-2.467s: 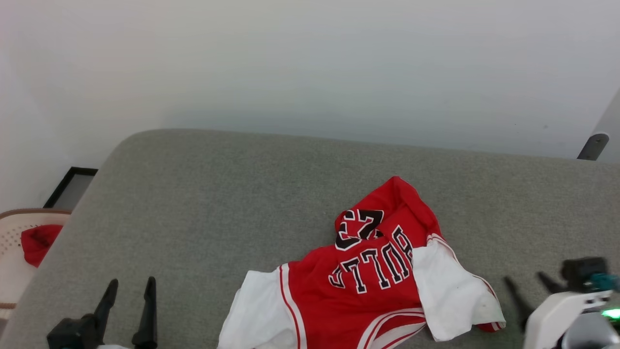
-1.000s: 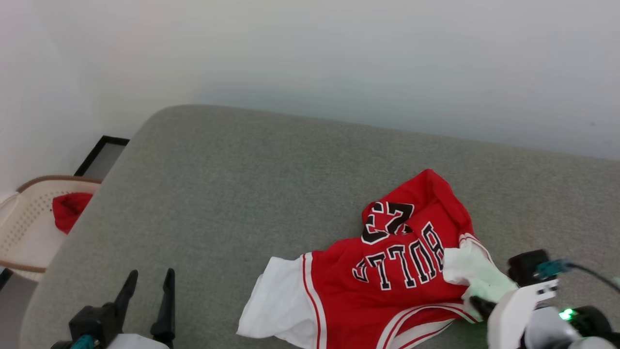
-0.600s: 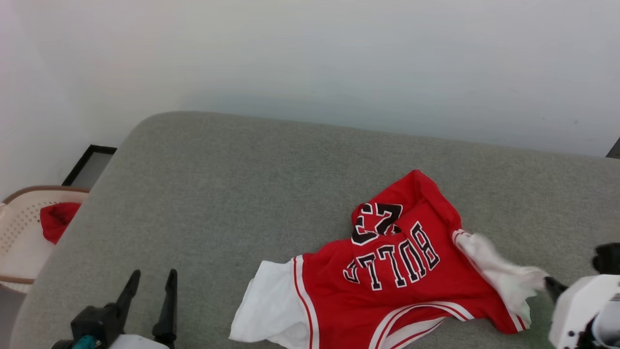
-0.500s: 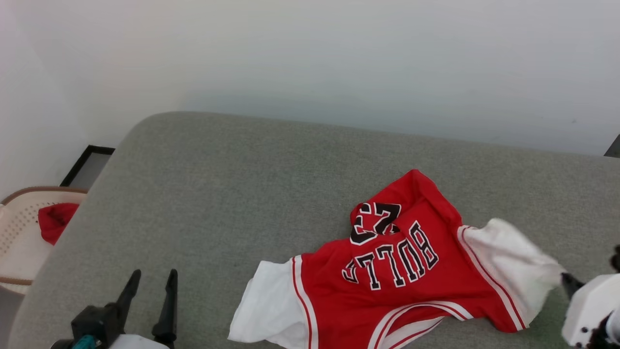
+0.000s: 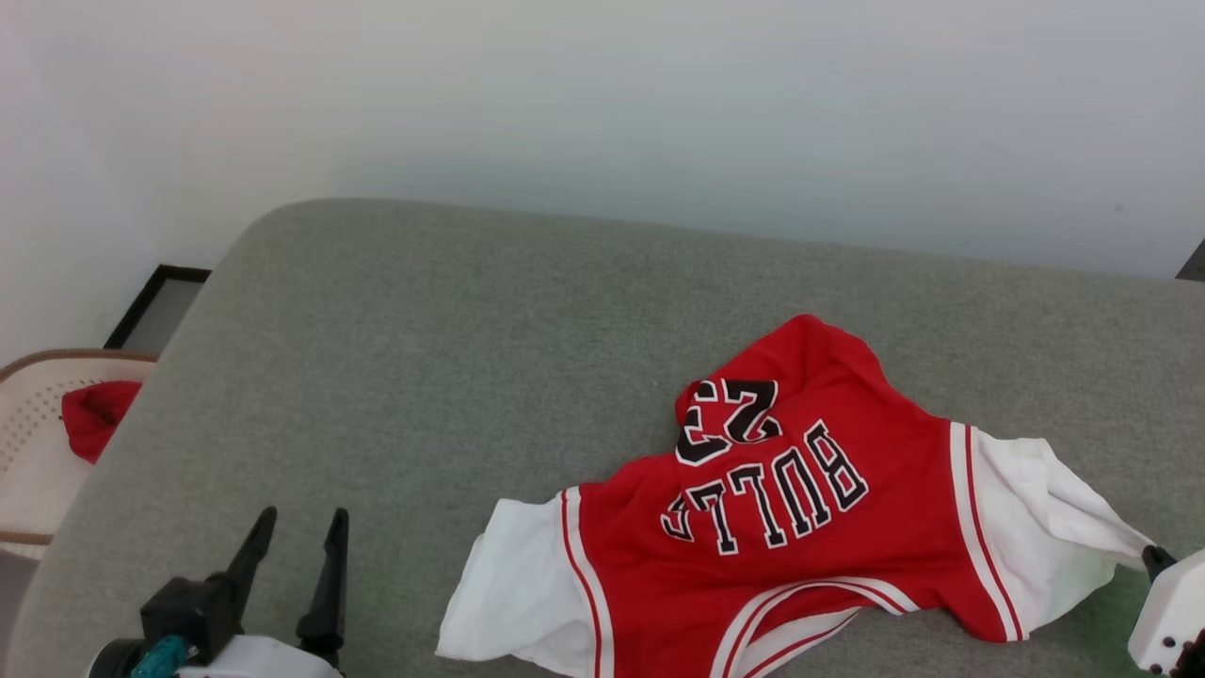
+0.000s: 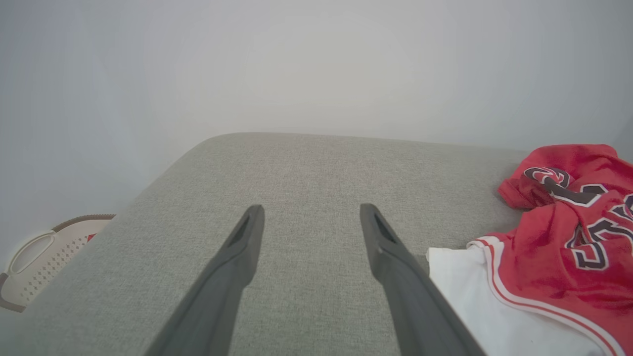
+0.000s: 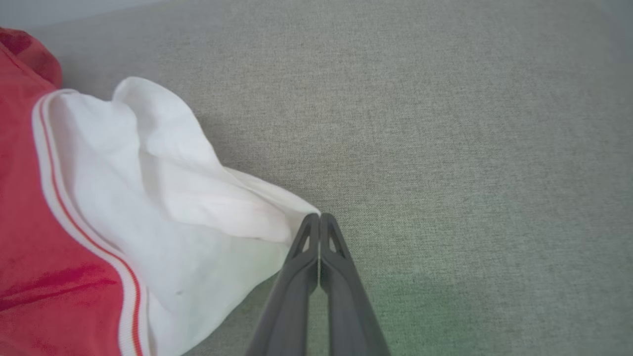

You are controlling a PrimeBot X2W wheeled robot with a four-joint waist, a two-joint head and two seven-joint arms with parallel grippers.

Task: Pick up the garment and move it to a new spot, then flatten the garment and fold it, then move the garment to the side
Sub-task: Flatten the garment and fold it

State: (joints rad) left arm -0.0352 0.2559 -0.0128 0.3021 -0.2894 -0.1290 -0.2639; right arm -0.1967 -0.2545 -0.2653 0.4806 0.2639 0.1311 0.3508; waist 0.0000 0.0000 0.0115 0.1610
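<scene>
The garment (image 5: 800, 508), a red shirt with white sleeves and black "BULLS 23" lettering, lies crumpled on the grey cushion (image 5: 424, 358), right of centre. Its right white sleeve is stretched out to a point that ends at my right gripper (image 5: 1153, 556) at the frame's right edge. In the right wrist view, the right gripper (image 7: 320, 217) is shut, with the tip of the garment's (image 7: 148, 198) white sleeve pinched at its fingertips. My left gripper (image 5: 303, 516) stands open at the lower left over bare cushion. The left wrist view has the left gripper (image 6: 311, 210) empty, the garment (image 6: 559, 237) to its right.
A pale perforated basket (image 5: 28, 452) with a red cloth (image 5: 89, 424) in it stands off the cushion's left edge, near a black-framed panel (image 5: 155, 306) on the floor. A plain wall runs behind the cushion. Bare cushion stretches left and behind the garment.
My right gripper has closed on the right sleeve and pulled it out to the right, unfolding that side of the shirt. The head camera shifted slightly. The left gripper stayed put.
</scene>
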